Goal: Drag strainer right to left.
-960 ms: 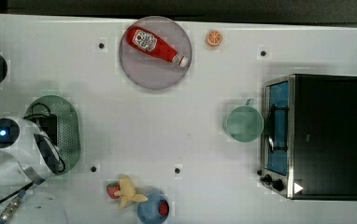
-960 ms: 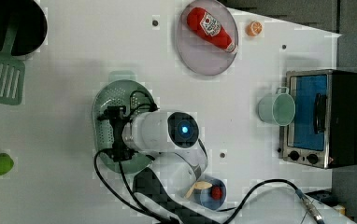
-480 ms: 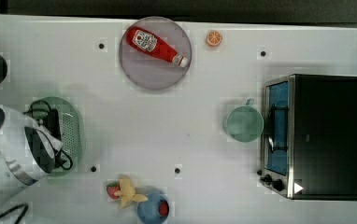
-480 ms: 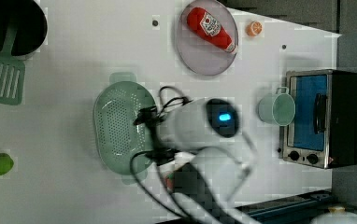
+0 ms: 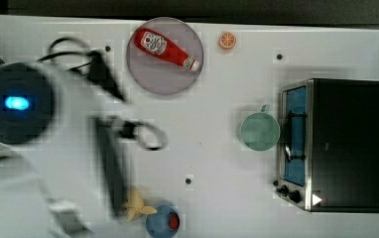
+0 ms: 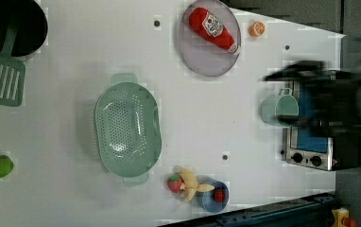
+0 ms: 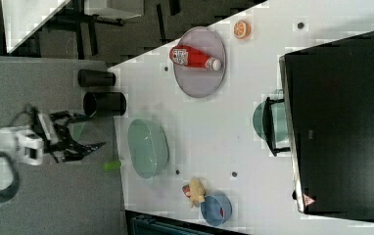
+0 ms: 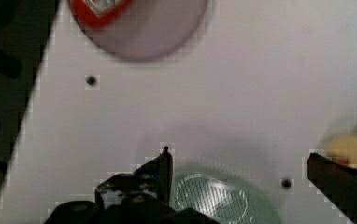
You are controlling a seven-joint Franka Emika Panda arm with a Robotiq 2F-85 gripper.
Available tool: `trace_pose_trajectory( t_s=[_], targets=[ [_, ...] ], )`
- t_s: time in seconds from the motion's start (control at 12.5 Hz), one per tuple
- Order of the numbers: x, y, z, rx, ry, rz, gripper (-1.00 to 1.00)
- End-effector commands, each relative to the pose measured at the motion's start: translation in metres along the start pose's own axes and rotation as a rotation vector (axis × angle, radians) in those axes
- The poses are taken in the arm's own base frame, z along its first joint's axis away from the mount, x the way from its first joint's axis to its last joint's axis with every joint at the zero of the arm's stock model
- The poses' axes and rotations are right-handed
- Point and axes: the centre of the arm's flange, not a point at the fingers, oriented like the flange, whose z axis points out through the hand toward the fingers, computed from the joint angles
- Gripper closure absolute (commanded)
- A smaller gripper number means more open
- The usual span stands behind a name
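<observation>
Strainer (image 6: 128,129) sits alone toward the left view's left on the tabletop (image 6: 207,123), nothing touching it. Gripper (image 7: 84,147) has lifted well clear since a moment ago, jaws wide open and empty, so the drag looks finished.

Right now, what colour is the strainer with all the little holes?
Pale green; the strainer shows best in the left view.

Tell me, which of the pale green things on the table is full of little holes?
The strainer, the big oblong bowl dotted with holes. The round cup by the toaster oven has none; the spatula has slots.
</observation>
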Motion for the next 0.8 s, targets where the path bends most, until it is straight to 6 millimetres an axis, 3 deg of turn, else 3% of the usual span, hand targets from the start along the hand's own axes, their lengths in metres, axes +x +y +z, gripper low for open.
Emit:
trace_pose_trajectory(
  t_s=[0.08, 0.24, 0.4, 0.8],
  targets=[
    [0.123, 0.058, -0.017, -0.099, 0.032, -0.263, -1.0],
    [0.168, 0.092, -0.043, -0.098, 0.061, -0.355, -1.0],
    [0.194, 0.111, -0.052, -0.105, 0.086, -0.381, -1.0],
    [0.196, 0.11, -0.049, -0.109, 0.086, -0.377, -1.0]
  ],
)
